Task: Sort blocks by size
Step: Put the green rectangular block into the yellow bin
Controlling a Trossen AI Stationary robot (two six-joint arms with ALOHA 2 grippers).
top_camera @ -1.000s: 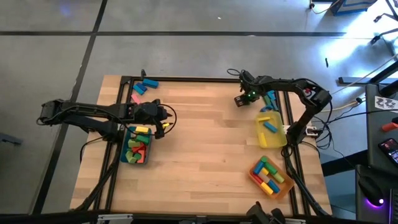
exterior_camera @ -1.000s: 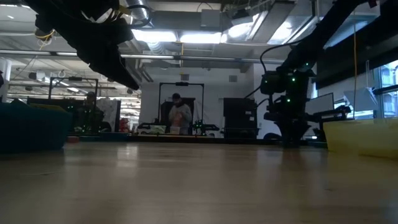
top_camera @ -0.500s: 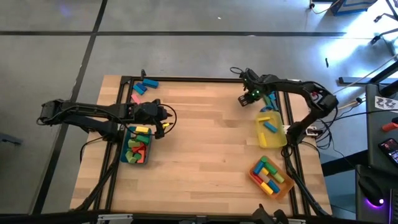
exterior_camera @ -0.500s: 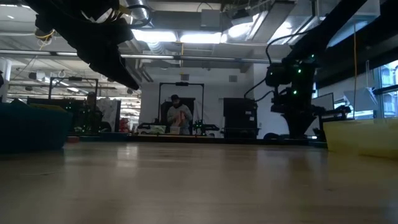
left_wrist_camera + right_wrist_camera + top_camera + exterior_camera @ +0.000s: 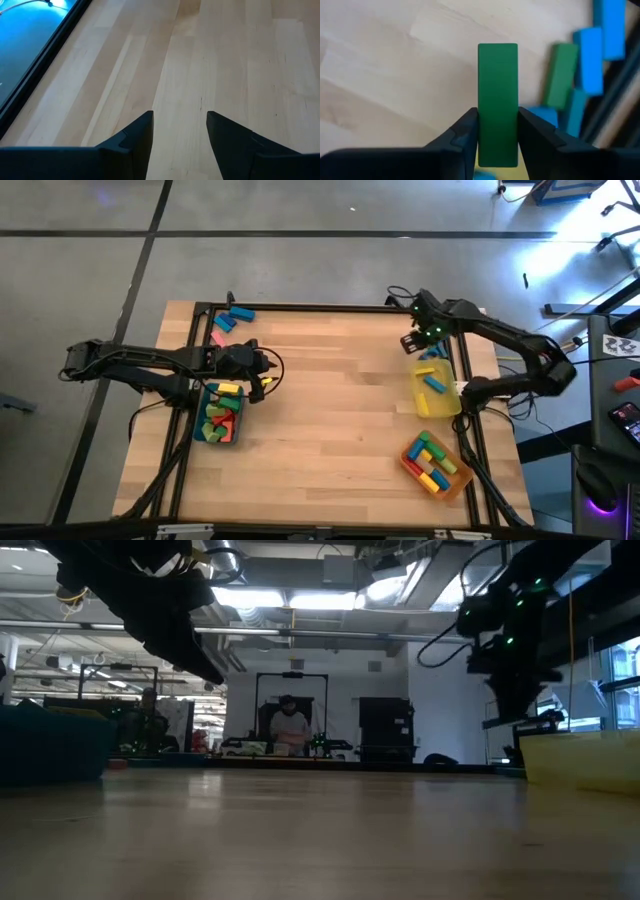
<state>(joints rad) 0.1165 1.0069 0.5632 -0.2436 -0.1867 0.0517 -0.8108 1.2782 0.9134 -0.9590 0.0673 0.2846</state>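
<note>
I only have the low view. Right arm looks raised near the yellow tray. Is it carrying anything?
Observer: Yes. The right gripper is shut on a green bar block, pinched across its narrow sides.
Operator: Where is it over the table?
Observer: In the high view the right gripper is at the far end of the yellow tray, which already holds a blue block and two yellow ones.
Operator: Any loose blocks left near it?
Observer: Yes, a green bar and several blue bars lie on the table beyond the held one.
Operator: Left arm?
Observer: The left gripper is open and empty over bare wood, beside the teal tray.
</note>
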